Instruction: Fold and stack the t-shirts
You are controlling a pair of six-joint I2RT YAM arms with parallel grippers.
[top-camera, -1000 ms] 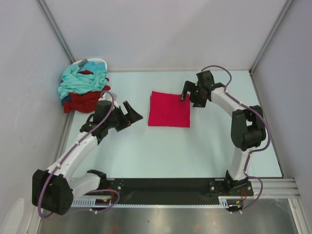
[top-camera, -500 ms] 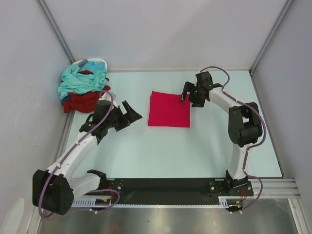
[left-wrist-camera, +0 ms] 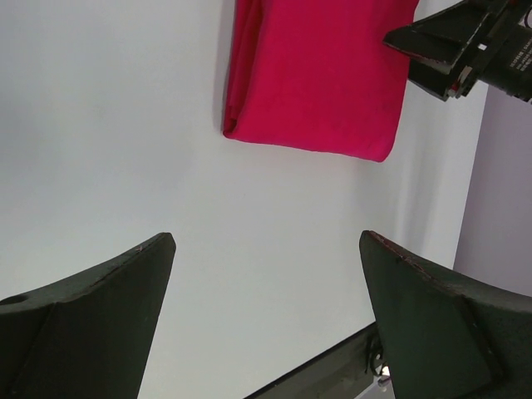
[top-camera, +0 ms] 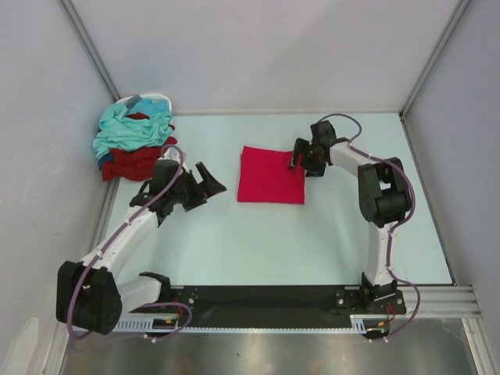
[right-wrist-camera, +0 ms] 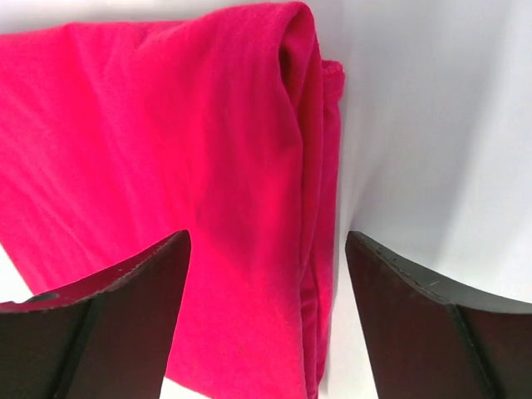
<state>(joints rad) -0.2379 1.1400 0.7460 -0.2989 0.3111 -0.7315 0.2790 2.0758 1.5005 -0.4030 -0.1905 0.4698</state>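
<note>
A bright crimson-pink t-shirt (top-camera: 270, 175) lies folded into a flat rectangle at mid-table. My right gripper (top-camera: 298, 158) is open at its far right corner. In the right wrist view (right-wrist-camera: 268, 241) its jaws stand either side of the shirt's folded edge (right-wrist-camera: 307, 166), holding nothing. My left gripper (top-camera: 212, 181) is open and empty, a short way left of the shirt. In the left wrist view (left-wrist-camera: 266, 241) it is over bare table with the shirt (left-wrist-camera: 320, 75) ahead. A light teal shirt (top-camera: 129, 129), a dark maroon shirt (top-camera: 133, 162) and a bit of dark blue cloth (top-camera: 102, 160) lie heaped at the far left.
A small white basket (top-camera: 150, 99) holds the heap, against the back left corner. Grey walls close the table at the left, back and right. The black base rail (top-camera: 266, 301) runs along the near edge.
My right gripper has come down onto the pink shirt's far right corner, and its arm has drawn in. The left gripper has barely moved.
</note>
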